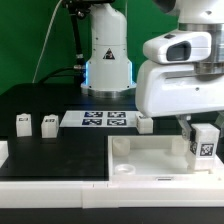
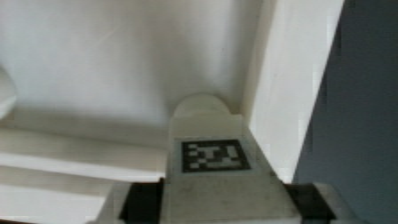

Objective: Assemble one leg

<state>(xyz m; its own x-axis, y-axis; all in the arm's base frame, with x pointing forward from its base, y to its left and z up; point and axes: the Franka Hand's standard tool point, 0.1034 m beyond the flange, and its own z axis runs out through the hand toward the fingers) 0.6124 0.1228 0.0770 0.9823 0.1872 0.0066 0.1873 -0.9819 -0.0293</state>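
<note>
Black tabletop (image 1: 45, 158) with a green curtain (image 1: 35, 40) behind fills the exterior view. At the right edge of that frame the claw (image 1: 203, 136) is clamped on the leg (image 1: 205, 148). The leg stands upright, tag outward, over the big white square piece (image 1: 140, 167) at lower right; whether they touch is unclear. In the wrist view the fingers (image 2: 306, 200) press the leg's sides. The marker board (image 1: 105, 120) lies mid-frame, and two small white blocks (image 1: 23, 123) sit at left.

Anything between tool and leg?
Nothing. The wrist view shows the tool closed directly on the leg, fingers against its sides.
</note>
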